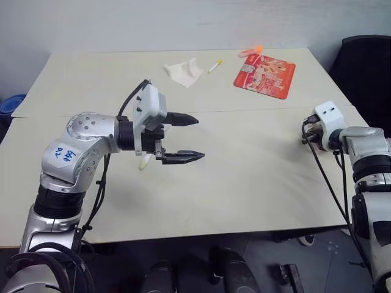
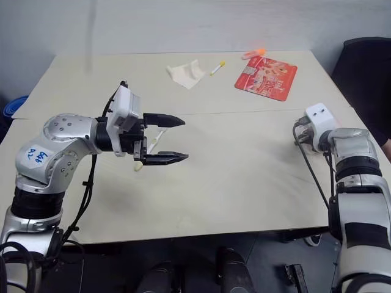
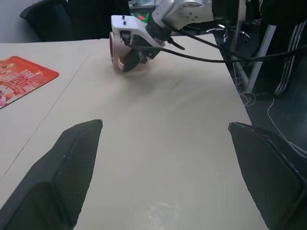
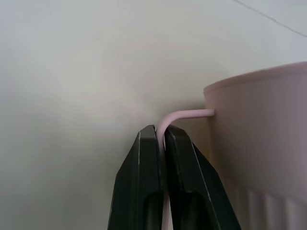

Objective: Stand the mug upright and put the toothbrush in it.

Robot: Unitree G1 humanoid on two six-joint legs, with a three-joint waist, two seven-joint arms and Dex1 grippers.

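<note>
Right now the right gripper (image 4: pixel 159 136) has its fingers clenched on the thin loop handle of the mug (image 4: pixel 261 139), the pink strip pinched between the two black tips. Seen from the left wrist, the mug (image 3: pixel 116 51) sits near the right-hand edge of the surface (image 1: pixel 244 165), just under the right wrist; whether it is fully upright or partly tipped I cannot tell.

The left gripper (image 1: pixel 190 138) hovers above the middle of the surface with its fingers spread wide and nothing between them. Directly beneath it lies the toothbrush (image 2: pixel 149 149), its pale yellow end peeking out below the wrist.

To do this step well, I would judge that the grasp on such a slim handle should stay firm while the wrist turns slowly, so the mug pivots onto its base rather than swinging or slipping. Set the base flat before letting go, and release gently so the mug does not rock. It stands close to the edge, so nudging it inward would be safer. Well apart, a red packet (image 1: pixel 264 75), a crumpled tissue (image 1: pixel 183 72) and a short white stick (image 1: pixel 214 66) lie at the far side.
</note>
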